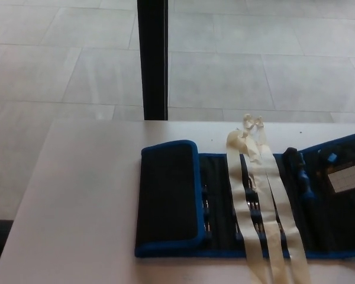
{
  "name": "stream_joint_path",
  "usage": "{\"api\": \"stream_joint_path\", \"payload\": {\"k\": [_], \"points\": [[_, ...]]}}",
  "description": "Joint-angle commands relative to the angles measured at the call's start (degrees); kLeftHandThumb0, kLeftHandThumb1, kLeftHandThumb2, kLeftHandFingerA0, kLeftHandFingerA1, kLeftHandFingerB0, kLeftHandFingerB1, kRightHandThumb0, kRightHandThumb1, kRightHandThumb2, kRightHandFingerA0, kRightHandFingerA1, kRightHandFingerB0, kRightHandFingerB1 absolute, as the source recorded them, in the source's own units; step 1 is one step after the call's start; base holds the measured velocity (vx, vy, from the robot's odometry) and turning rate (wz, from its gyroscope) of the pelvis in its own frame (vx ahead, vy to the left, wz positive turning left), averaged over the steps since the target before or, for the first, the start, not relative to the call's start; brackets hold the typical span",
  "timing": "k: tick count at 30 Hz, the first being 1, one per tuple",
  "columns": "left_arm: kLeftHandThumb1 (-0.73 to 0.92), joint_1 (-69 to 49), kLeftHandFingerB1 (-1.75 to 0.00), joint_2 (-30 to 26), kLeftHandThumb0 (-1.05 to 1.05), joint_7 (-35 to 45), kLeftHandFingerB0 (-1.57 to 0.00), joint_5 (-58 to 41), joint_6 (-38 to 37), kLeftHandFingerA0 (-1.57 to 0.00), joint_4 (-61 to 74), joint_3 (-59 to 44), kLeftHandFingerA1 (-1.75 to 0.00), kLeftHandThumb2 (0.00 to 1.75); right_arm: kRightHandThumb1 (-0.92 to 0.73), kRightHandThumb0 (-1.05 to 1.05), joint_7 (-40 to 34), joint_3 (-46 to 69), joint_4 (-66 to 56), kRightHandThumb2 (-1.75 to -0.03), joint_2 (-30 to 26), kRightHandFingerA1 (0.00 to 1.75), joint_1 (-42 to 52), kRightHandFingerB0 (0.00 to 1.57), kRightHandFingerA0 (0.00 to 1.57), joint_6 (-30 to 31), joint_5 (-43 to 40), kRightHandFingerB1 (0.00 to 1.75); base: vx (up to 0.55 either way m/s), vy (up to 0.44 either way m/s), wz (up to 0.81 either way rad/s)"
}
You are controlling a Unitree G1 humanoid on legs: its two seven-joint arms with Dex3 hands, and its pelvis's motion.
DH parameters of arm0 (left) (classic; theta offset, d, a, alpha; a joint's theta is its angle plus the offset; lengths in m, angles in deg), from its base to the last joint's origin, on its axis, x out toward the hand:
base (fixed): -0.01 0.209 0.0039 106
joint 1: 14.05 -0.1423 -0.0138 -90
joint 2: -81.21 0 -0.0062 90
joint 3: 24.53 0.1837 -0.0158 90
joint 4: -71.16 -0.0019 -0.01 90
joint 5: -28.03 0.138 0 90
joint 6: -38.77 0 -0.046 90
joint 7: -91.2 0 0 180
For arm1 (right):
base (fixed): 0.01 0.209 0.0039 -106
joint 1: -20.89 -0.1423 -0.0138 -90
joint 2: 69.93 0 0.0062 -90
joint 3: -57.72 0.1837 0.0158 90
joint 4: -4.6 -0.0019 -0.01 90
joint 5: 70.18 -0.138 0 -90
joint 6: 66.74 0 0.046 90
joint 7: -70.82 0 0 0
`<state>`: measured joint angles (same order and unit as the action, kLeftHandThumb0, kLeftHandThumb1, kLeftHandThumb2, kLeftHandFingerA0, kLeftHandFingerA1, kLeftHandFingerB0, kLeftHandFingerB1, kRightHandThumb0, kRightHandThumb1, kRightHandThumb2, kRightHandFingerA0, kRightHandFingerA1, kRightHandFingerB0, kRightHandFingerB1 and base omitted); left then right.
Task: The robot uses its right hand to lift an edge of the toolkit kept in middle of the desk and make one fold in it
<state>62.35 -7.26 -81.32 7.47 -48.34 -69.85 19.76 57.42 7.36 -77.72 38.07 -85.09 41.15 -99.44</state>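
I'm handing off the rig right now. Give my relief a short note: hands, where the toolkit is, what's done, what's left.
Hands: neither is in view.
Toolkit: lies on the desk, running off the picture's right edge. Its left flap is folded over the middle. Three cream ribbons lie across the open part.
Done: one fold shows, at the left end.
Left: if that fold counts, nothing; a right-hand fold is not confirmed here.

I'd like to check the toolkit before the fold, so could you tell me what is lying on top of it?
Three cream ribbon straps lie across the open toolkit. Its left flap is folded over, hiding whatever sits beneath it.
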Motion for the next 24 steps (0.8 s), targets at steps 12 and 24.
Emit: {"api": "stream_joint_path", "payload": {"k": [12,24], "points": [[0.77,-1.04,-0.50,-0.35,-0.79,0.11,-0.19,-3.44,-1.41,-0.25,1.55,0.77,-0.58,1.12,-0.87,-0.63,-5.26,-0.49,6.65,-0.66,-5.68,0.48,0.57,0.26,0.37,2.11,1.36,0.36,0.00,0.000,0.00],[0.92,-1.05,-0.39,-0.47,-0.84,-0.01,-0.20,-4.52,-1.45,-0.25,1.89,1.65,-0.51,0.77,-0.84,-0.66,-6.02,2.51,14.81,-0.65,-12.45,0.54,-4.95,0.32,0.43,-0.79,0.63,0.40,0.00,0.000,0.00]]}}
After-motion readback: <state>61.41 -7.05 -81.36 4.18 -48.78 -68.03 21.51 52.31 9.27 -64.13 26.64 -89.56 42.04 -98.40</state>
